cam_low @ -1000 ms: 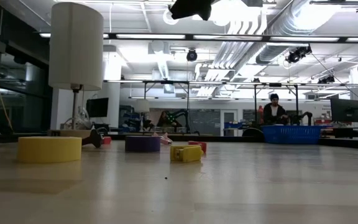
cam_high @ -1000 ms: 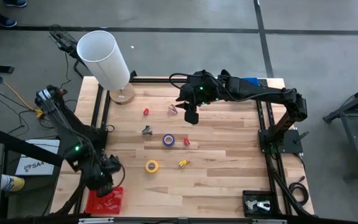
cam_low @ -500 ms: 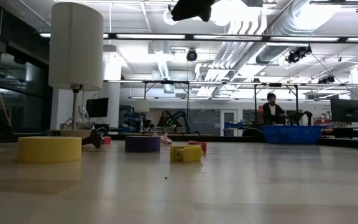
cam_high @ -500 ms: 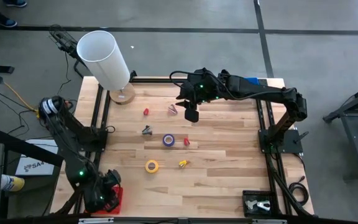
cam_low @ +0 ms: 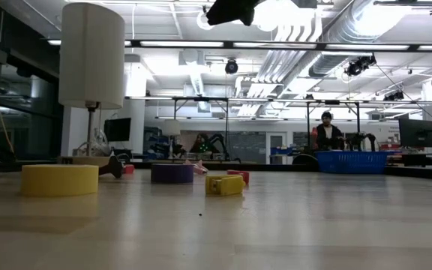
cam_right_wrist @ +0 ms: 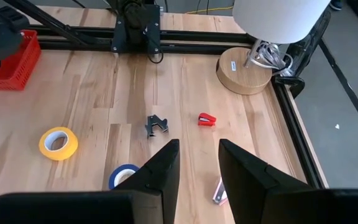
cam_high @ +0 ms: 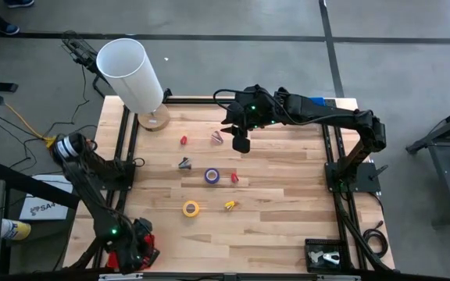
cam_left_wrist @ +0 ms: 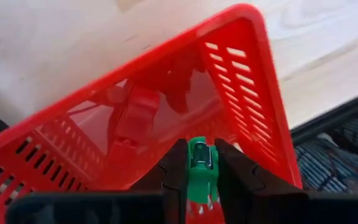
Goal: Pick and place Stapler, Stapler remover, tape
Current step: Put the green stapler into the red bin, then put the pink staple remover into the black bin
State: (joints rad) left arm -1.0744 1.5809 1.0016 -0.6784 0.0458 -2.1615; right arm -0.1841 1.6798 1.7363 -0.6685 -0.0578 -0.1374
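Observation:
My left gripper (cam_high: pixel 135 251) is over the red basket (cam_high: pixel 148 243) at the table's near left corner, shut on a small green thing with a metal part (cam_left_wrist: pixel 201 167). My right gripper (cam_high: pixel 241 144) hangs open and empty high above the table's far middle. A yellow tape roll (cam_high: pixel 191 208) and a purple-blue tape roll (cam_high: pixel 212 176) lie flat on the table. A dark staple remover (cam_high: pixel 184 163) and small red (cam_high: pixel 183 140), pink (cam_high: pixel 216 138), red (cam_high: pixel 234 178) and yellow (cam_high: pixel 230 205) pieces lie around them. My left gripper pinches the small green thing (cam_left_wrist: pixel 201 158) between its two fingers. The fingers point down into the red basket (cam_left_wrist: pixel 253 93). The thing sits upright between them, above the basket's floor.
A lamp with a white shade (cam_high: pixel 131 66) and a round wooden base (cam_high: pixel 154 119) stands at the far left corner. Red things (cam_left_wrist: pixel 135 112) lie inside the basket. A blue basket (cam_low: pixel 351 161) shows at the far right. A person (cam_low: pixel 328 131) is in the room behind.
My left gripper has gone toward the table's near edge and now stands over the red basket, covering most of it in the high view.

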